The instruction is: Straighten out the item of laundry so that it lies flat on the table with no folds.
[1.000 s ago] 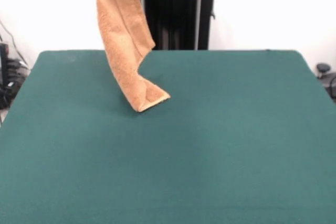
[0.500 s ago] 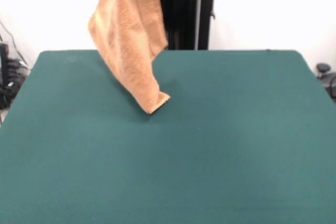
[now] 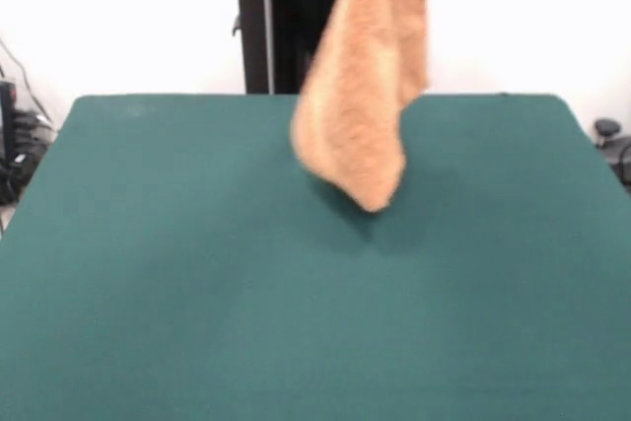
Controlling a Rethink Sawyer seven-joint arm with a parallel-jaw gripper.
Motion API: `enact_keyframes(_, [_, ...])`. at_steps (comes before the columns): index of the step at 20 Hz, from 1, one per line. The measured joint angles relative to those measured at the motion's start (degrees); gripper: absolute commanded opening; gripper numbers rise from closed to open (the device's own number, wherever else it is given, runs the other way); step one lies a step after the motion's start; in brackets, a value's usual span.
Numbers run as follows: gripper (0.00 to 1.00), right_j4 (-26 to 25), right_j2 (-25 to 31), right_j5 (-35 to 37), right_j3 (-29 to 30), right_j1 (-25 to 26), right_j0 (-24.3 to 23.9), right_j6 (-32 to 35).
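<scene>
Front view shows the item of laundry (image 3: 367, 96), an orange-tan terry towel, hanging in the air as a bunched, folded strip. It runs down from the picture's top edge and widens into a rounded lower lobe that narrows again to a blunt tip. Its nap looks soft and blurred, and no hem or band can be made out. The upper part hangs in front of the black pedestal (image 3: 286, 27) and the white wall; the lower part hangs over the far half of the green surface (image 3: 197, 293), a little right of the pedestal's base as seen from this camera. A faint shadow sits on the surface just below the tip, and whether the tip touches the cloth cover cannot be told. The end effector lies above the picture's top edge, out of sight, so its state cannot be told; the towel's top end leaves the picture there.
</scene>
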Motion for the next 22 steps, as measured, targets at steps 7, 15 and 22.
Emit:
enact_keyframes(7, [0.0, 3.4, -0.6, -0.2, 1.4, 0.1, 6.0, 3.3])
enact_keyframes(15, [0.0, 4.7, -2.0, -4.5, 4.8, 0.1, 6.3, 5.3])
enact_keyframes(22, [0.0, 3.9, -3.1, -11.2, 8.5, 0.2, -1.6, 5.3])
